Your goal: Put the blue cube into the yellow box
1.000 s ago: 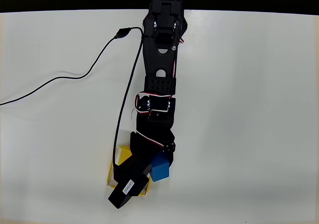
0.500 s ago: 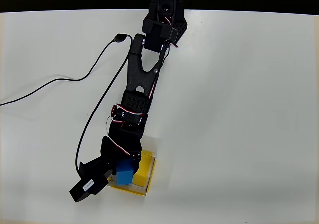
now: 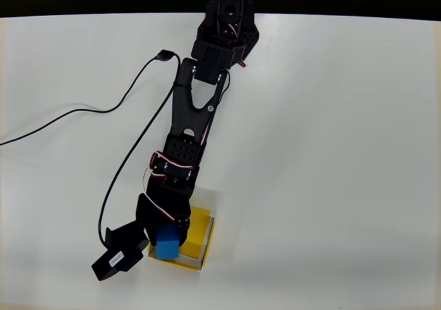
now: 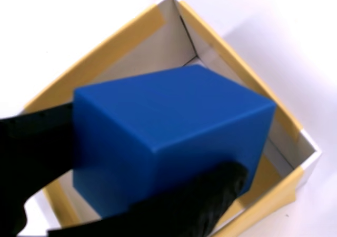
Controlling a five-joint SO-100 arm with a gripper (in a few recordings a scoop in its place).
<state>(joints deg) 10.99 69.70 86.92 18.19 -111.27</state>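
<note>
The blue cube (image 3: 167,246) is held over the left part of the yellow box (image 3: 196,233) near the table's front edge in the overhead view. My gripper (image 3: 165,238) is shut on the cube. In the wrist view the blue cube (image 4: 168,137) looms large between my black fingers (image 4: 31,158), above the open yellow box (image 4: 231,63). Whether the cube touches the box floor cannot be told.
A black cable (image 3: 83,110) runs across the white table (image 3: 331,151) from the left edge to the arm, then down to the gripper. The table's far edge meets a dark background at the top.
The arm has swung left, carrying the cube from the box's right side to over its left part. In the last half second it shifted slightly further left and toward the front edge.
</note>
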